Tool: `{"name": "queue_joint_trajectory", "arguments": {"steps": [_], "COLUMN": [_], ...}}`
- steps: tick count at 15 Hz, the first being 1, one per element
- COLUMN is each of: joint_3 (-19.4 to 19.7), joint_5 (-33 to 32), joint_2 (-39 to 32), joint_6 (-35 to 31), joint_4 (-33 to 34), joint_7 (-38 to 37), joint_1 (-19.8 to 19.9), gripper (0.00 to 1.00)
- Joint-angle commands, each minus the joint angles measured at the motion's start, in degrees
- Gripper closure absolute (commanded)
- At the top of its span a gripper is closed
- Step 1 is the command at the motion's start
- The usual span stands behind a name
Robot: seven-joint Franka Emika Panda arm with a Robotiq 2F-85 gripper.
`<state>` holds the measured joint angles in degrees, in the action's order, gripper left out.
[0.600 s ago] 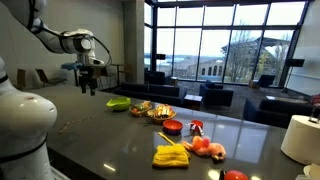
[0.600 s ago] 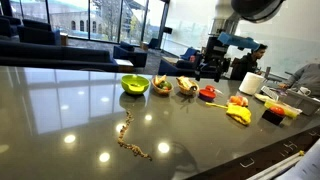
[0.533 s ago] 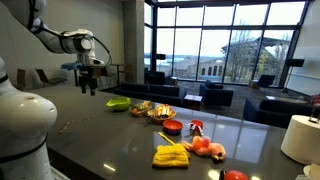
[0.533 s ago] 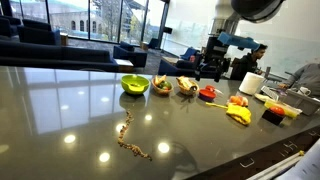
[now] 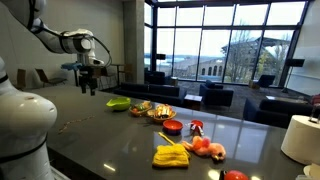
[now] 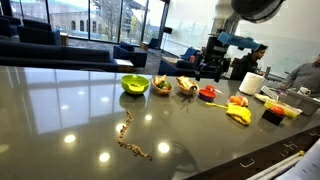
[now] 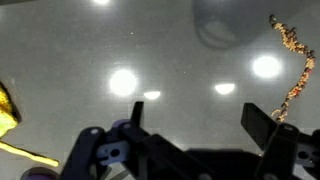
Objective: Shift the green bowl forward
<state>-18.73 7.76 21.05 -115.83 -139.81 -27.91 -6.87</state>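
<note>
Lime-green bowl (image 6: pixel 135 84) sits upright, round and shallow

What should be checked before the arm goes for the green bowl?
1. Open claw: ok, jaws apart in the wrist view.
2. Empty claw: ok, nothing between the jaws.
3. Upright green bowl on the table: ok.
4. The claw over the bowl: not ok. It hovers off to one side, and the wrist view does not show the bowl.
5. Gap between the bowl and the nearest basket: narrow.
</note>
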Motion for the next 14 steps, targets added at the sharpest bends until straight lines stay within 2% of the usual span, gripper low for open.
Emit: {"name": "queue_joint_trajectory", "arguments": {"steps": [1,7,14], "joint_3": [0.89,2.22,6.61], "joint_5": [-0.37,-1.83,-4.21], "joint_2": [-0.11,-2.80,-13.90], "joint_6": [0.05,-2.85,-7.44], "joint_4": [0.05,1.85,9.62], "joint_7": [-0.28,1.22,5.46], "joint_1": [-0.93,0.25,1.78], "gripper": [0.00,0.00,0.00]}}
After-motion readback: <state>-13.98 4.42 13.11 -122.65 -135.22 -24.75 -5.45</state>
